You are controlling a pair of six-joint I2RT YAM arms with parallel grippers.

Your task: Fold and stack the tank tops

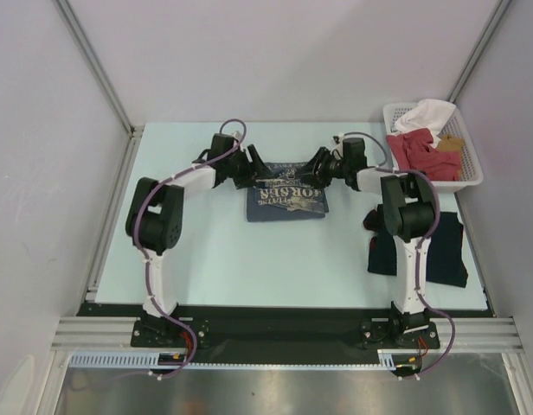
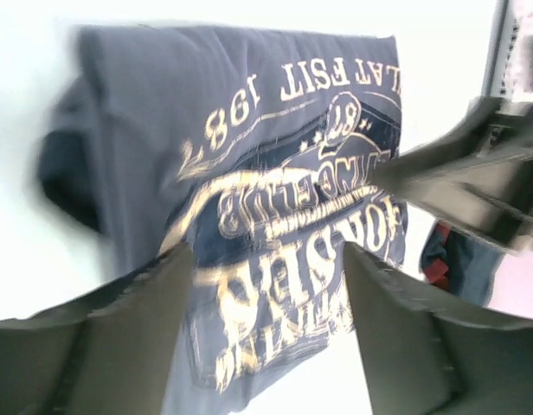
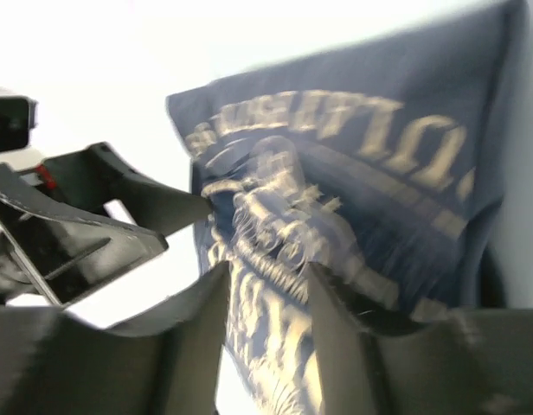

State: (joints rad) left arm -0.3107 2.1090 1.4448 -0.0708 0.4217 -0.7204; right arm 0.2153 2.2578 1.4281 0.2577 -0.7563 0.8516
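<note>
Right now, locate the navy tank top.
Top view: the navy tank top lies on the right of the table, beneath the right arm, nearer the bases than the basket.

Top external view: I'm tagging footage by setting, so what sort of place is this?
Probably a lab robot cell, not a home: plain white panel walls, two white-and-black arms bolted to a metal rail, a white plastic basket of clothes.

Tank tops: two, slate-blue top (image 1: 286,201), navy top (image 1: 446,252)
Basket (image 1: 461,183): one
Red garment (image 1: 418,154): one
White garment (image 1: 429,112): one
Arms: two, left arm (image 1: 158,220), right arm (image 1: 409,212)
</note>
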